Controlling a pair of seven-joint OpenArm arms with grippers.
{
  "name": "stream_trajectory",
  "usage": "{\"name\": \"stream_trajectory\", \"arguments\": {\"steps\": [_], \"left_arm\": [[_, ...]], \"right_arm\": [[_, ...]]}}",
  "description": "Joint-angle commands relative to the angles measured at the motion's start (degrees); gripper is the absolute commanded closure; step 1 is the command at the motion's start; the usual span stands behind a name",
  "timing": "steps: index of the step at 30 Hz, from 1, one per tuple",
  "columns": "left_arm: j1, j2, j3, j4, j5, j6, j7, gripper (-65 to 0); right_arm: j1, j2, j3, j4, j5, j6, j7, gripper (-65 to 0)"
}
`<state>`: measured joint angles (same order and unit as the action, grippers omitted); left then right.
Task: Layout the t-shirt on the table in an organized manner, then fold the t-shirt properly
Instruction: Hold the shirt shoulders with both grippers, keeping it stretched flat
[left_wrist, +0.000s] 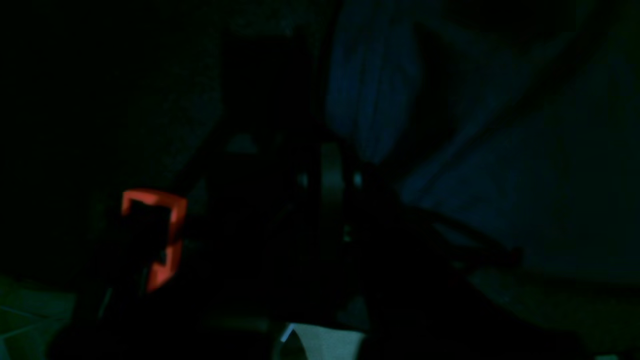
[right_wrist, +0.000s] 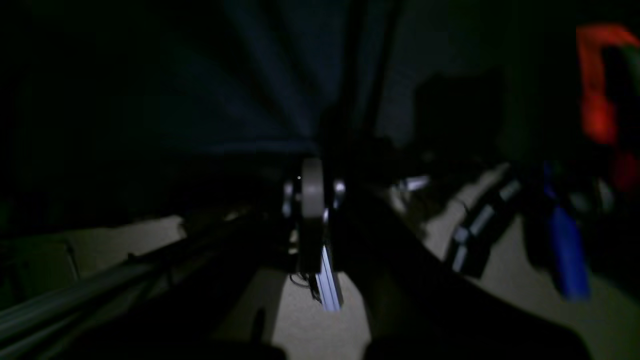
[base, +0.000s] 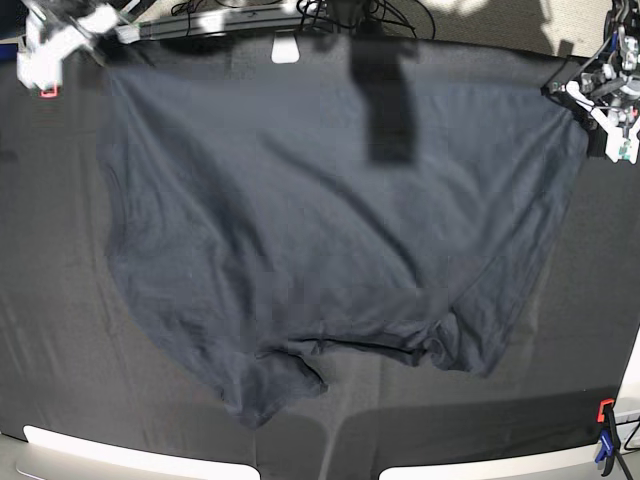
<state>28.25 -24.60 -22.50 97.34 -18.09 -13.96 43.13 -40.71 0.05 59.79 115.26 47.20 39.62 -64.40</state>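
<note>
The dark grey t-shirt (base: 300, 220) lies spread over the table (base: 60, 330) with its black cloth. Its far edge is stretched between my two grippers, and its near edge is rumpled, with the sleeves bunched. In the base view my right gripper (base: 60, 40) is at the far left corner, shut on the shirt's corner. My left gripper (base: 598, 105) is at the far right, shut on the other corner. Both wrist views are very dark. Folds of the t-shirt (right_wrist: 280, 75) run into the right gripper (right_wrist: 340, 135). A bluish bunch of the t-shirt (left_wrist: 370, 90) meets the left gripper (left_wrist: 340, 145).
A red clamp (base: 605, 410) and a blue clamp (base: 603, 452) sit at the near right table edge. Another red clamp (base: 47, 92) is by the right gripper. A dark blurred shape (base: 385, 95) hangs over the shirt's far middle. The table's pale rim (base: 100, 445) shows in front.
</note>
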Motion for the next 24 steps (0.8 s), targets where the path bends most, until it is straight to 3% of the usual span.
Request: {"name": "stream_trajectory", "arguments": {"steps": [1,4,10,14,18,21,24], "left_arm": [[0.17,-0.85,-0.39,0.66,0.00,0.17,1.09,0.0],[0.17,-1.07,-0.39,0.68,0.02,0.17,2.05,0.0],[0.15,-1.31,-0.39,2.23,-0.04,0.20,1.75,0.0],[0.15,-1.31,-0.39,5.77,-0.04,0.20,0.85,0.0],[0.13,-1.31,-0.39,7.45,-0.02,0.20,0.68,0.0],[0.15,-1.29,-0.39,7.45,-0.02,0.20,0.48,0.0],[0.15,-1.29,-0.39,7.45,-0.02,0.22,-0.59,0.0]], "right_arm": [[-0.79,0.61,2.08,1.11,2.05,0.38,-0.15,0.0],[-1.09,0.79,4.92,1.11,3.89,0.38,-0.31,0.0],[-1.05,2.01,4.57,1.11,6.64,0.38,-0.24,0.0],[-1.03,4.96,4.57,1.11,11.67,0.38,-0.15,0.0],[-1.05,7.17,4.57,1.11,11.47,0.38,-0.28,0.0],[-1.05,8.50,4.39,1.11,11.82,0.38,-0.31,-8.9],[-1.16,11.17,1.70,1.11,11.80,0.38,-0.31,-9.5]]}}
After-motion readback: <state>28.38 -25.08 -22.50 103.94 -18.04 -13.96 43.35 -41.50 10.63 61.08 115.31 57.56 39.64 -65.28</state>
